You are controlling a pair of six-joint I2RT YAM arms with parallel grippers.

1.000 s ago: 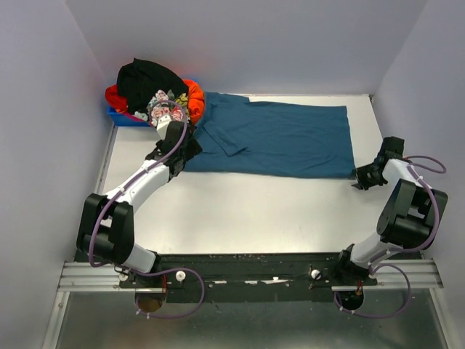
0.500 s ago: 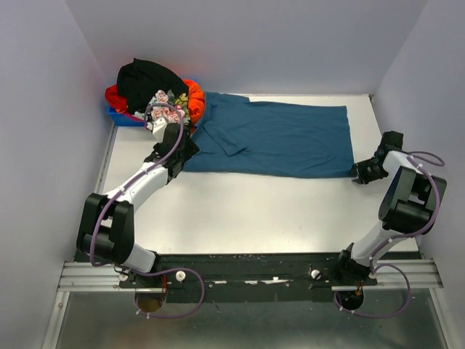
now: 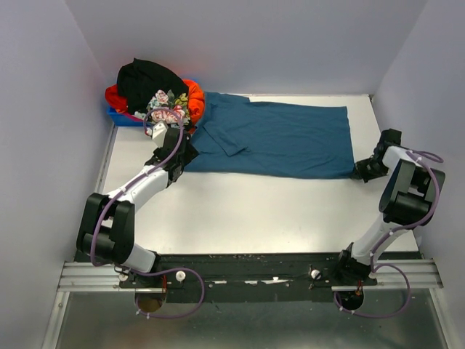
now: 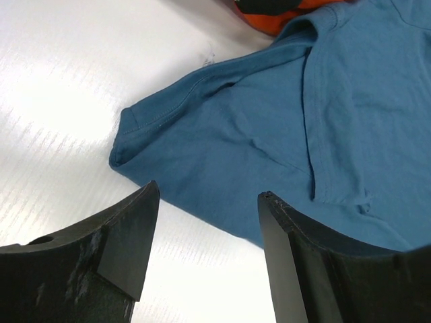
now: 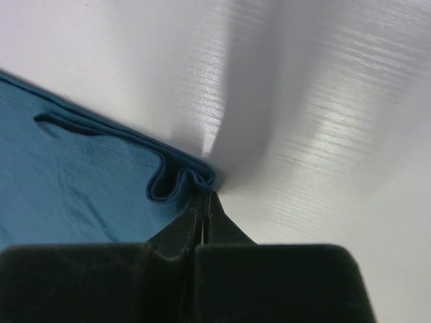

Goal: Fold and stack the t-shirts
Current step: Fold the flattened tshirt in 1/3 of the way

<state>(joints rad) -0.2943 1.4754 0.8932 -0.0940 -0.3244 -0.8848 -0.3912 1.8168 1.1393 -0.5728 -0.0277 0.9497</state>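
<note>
Saw the right arm (image 3: 403, 196) folded in tighter than a second ago, elbow drawn toward the wrist, and the right gripper (image 3: 362, 171) brought up against the near right corner of the teal-blue t-shirt (image 3: 283, 138); saw the left arm (image 3: 138, 185) slid a touch nearer along the shirt's left end. Found the white table (image 3: 240, 211) bearing that shirt spread flat across its far half, collar end to the left, hem to the right, one gripper at each end. Placed the left gripper (image 4: 209, 194) over the left sleeve, fingers spread wide, the shirt's near edge lying in the gap; could not tell whether touching the cloth. Placed the right gripper at the hem corner, fingers pressed together on a small bunched fold of the blue cloth, bare table beyond.

Got none of this finger detail from the top view, both sets of fingertips hidden there under the wrists; got it only from the wrist cameras. Got the whole shirt, both arms and the heap from the top view alone, the left wrist view catching just a scrap of orange-red and black at its upper edge.

Found the small blue bin (image 3: 122, 116) in the far left corner, mostly buried: black t-shirt (image 3: 149, 80) on top, orange-red t-shirt (image 3: 114, 96) spilling out below it, flowered t-shirt (image 3: 168, 107) on the near side, heap touching the teal-blue collar end
</note>
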